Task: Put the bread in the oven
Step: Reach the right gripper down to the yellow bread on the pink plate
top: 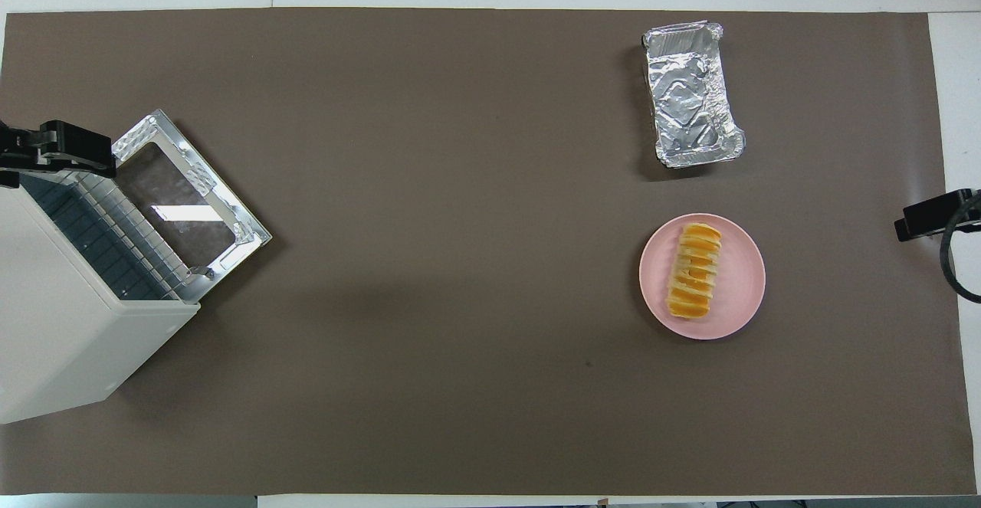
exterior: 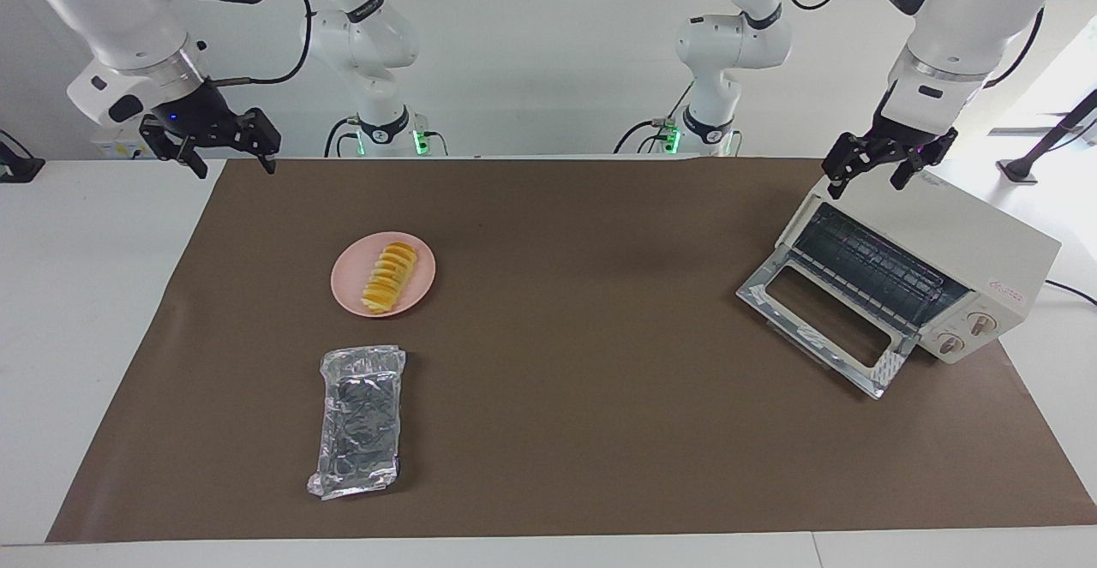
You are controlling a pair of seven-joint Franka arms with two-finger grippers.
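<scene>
Facing view: table covered by a brown mat [exterior: 557,431], white wall seen at the robots' edge. Bread [exterior: 389,278] is set on a pink plate [exterior: 347,289] toward the right arm's end; foil tray [exterior: 358,421] lies empty beside it. Oven [exterior: 921,272] is parked at the left arm's end, door dropped open, rack bare. Left gripper [exterior: 878,171] is held spread over the oven's top corner; right gripper [exterior: 235,162] is held spread over the middle of the mat's side edge.
</scene>
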